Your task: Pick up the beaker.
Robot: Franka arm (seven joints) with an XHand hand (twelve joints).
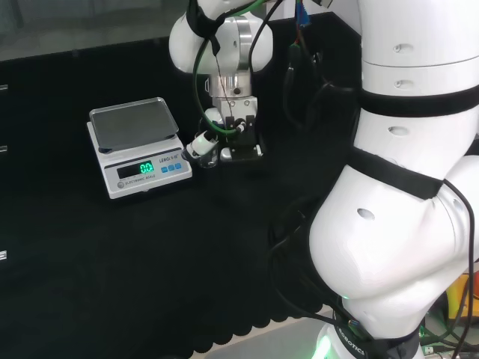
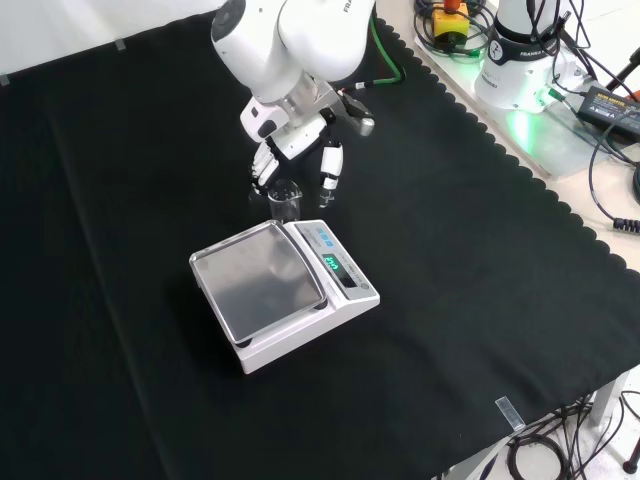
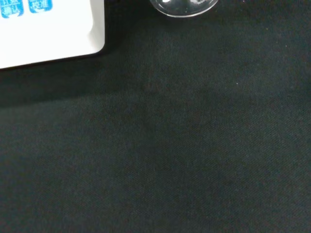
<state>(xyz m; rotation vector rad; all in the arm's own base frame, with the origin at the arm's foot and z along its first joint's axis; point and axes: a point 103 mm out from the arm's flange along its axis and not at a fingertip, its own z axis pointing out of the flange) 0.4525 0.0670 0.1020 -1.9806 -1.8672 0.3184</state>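
Note:
A small clear glass beaker (image 2: pixel 285 200) stands upright on the black cloth, just beyond the scale's far corner in the front view. The hand (image 2: pixel 297 150) hangs low over it. One group of fingers (image 2: pixel 263 166) is on the beaker's left and the thumb (image 2: pixel 330 176) on its right, both fairly straight and apart from the glass. In the head view the beaker (image 1: pixel 209 158) sits just right of the scale, under a white fingertip of the hand (image 1: pixel 228 123). The wrist view catches the beaker's round base (image 3: pixel 183 7) on the cloth.
A white digital scale (image 2: pixel 285 295) with a steel pan and a lit green display stands right beside the beaker; its corner (image 3: pixel 48 34) appears in the wrist view. Cables and the arm's base (image 2: pixel 520 60) are past the cloth's scalloped edge at the front view's upper right.

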